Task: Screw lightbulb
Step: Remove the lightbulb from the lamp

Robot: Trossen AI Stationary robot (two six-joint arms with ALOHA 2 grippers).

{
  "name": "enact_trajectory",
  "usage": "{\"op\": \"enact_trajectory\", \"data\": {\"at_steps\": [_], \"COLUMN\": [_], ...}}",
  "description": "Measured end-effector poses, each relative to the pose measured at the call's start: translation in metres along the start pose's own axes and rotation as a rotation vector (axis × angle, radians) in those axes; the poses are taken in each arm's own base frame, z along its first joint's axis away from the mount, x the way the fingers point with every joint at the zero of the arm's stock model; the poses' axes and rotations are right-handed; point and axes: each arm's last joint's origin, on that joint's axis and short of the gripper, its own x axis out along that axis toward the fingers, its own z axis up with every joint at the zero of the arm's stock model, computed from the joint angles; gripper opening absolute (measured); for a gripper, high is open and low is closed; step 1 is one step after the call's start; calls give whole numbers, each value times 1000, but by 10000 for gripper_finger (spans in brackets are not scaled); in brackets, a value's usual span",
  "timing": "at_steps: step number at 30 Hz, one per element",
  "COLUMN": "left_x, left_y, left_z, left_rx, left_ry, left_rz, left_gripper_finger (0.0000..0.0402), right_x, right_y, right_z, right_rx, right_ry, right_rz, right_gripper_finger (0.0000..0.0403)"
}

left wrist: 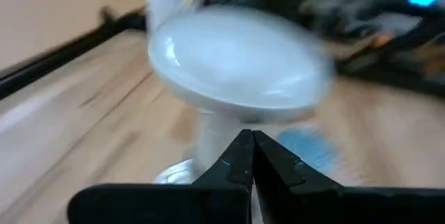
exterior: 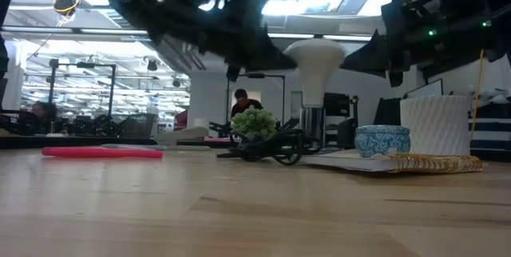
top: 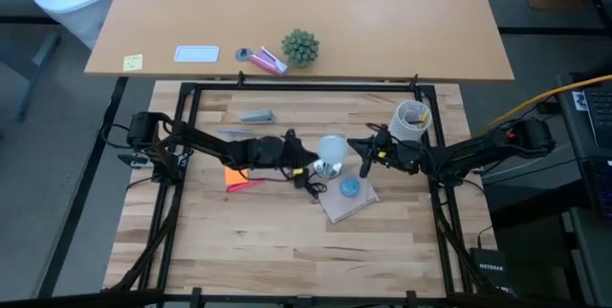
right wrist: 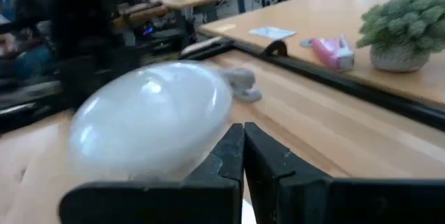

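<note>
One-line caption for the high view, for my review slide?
Both grippers, left and right, shut, flank the upright lightbulb in its socket at mid-table.

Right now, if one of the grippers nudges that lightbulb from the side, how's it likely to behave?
The lightbulb stands upright on a narrow neck with a wide frosted globe on top, so it looks top-heavy and could tip. Its rounded globe would probably roll once down. The smooth surface may slip against the shut left gripper.
</note>
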Motion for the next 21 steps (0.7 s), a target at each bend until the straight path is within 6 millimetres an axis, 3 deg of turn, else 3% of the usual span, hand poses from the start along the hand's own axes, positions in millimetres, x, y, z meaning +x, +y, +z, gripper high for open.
{"op": "enact_trajectory", "data": {"at_steps": [13,21], "left_x": [-1,-2], "left_y": [0,3], "left_z": [1,-11], "left_rx": [10,13], "left_ry": [-15,116], "left_rz": [44,75], "left_gripper_finger": [0,0], "right_x": [0,0], "right_y": [0,0], "right_z": [-1,-1], "right_rx": [17,14], "right_ry": [9,9], "right_rz": [3,3], "right_gripper_finger": [11,11]}}
